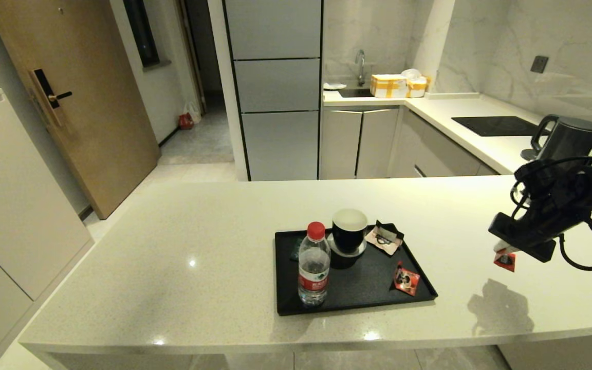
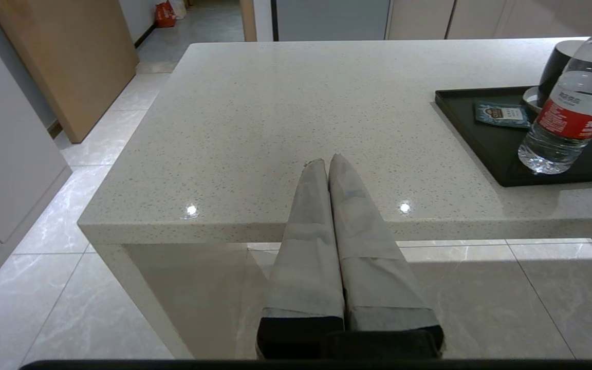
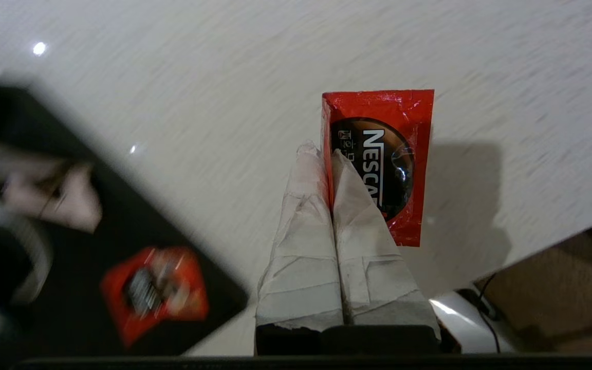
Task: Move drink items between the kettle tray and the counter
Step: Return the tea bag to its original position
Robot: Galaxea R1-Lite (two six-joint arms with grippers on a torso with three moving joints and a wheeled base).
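The right pincer (image 3: 329, 154) is clamped on one edge of a red sachet (image 3: 378, 159), hanging above the counter (image 1: 172, 257) right of the kettle tray (image 1: 357, 288). It looks light, limp and slick, so an edge pinch suits it. The second sachet (image 1: 406, 279) lies in the tray's near right corner

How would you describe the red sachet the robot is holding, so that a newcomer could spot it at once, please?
Start at the black kettle tray on the pale counter, then look to its right, where the right gripper hangs above bare stone. The held sachet dangles from its shut fingers. Unlike its twin sachet lying on the tray, this one is in the air.
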